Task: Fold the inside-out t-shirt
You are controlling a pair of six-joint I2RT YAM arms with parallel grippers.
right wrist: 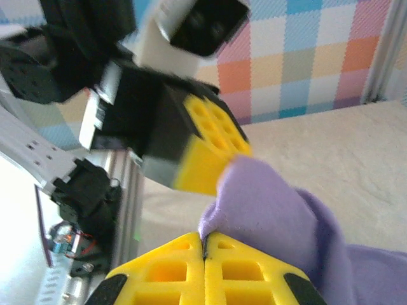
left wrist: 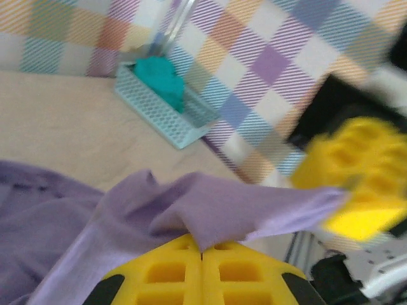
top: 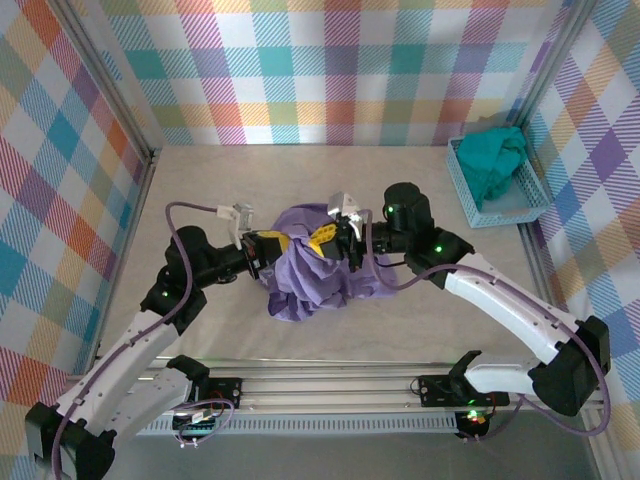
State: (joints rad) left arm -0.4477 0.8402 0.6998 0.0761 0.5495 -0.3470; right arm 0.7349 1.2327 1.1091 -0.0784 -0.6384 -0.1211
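Gripping the bunched inside-out t-shirt at mid-table, we judge the spreading-out step in hand | left fingers pressed together, pinching a fabric edge at the heap's 10 o'clock | right fingers pressed together on fabric at 12 o'clock | next: we should draw the two grips apart to flatten it.
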